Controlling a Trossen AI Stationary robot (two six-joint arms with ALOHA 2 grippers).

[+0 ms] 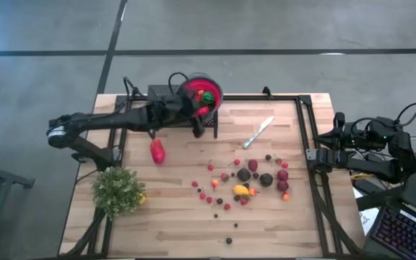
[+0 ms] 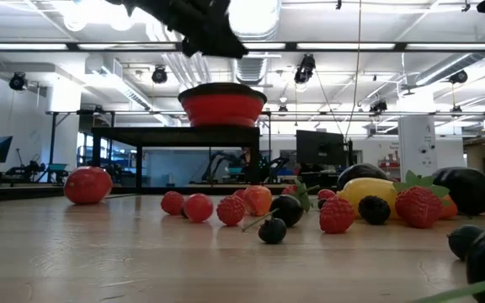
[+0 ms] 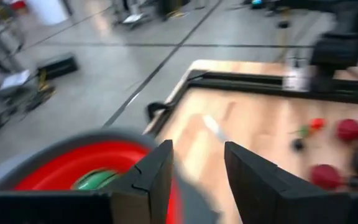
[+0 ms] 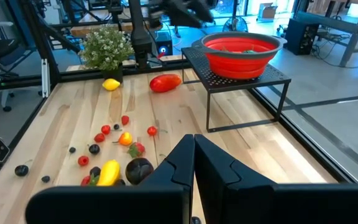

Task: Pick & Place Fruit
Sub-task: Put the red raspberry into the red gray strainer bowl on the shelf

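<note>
Most of the fruit [image 1: 248, 184] is lying scattered on the near-right part of the desk [image 1: 179, 217], with the larger red piece [image 1: 157, 151] apart at the left. Farther back, the left pincer [image 1: 202, 115] is hovering over the red bowl [image 1: 201, 92] on its black stand [image 4: 241, 78], fingers parted and holding nothing; a green piece [image 3: 98, 180] is sitting inside. Withdrawing low, it risks clipping the rim and tipping the bowl. The right pincer [image 4: 193, 163] is waiting closed and empty at the right edge.

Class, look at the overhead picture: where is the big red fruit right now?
In the high view the large red fruit lies alone on the wooden table's left half, between the red bowl on its black stand and the bushy green plant.
</note>
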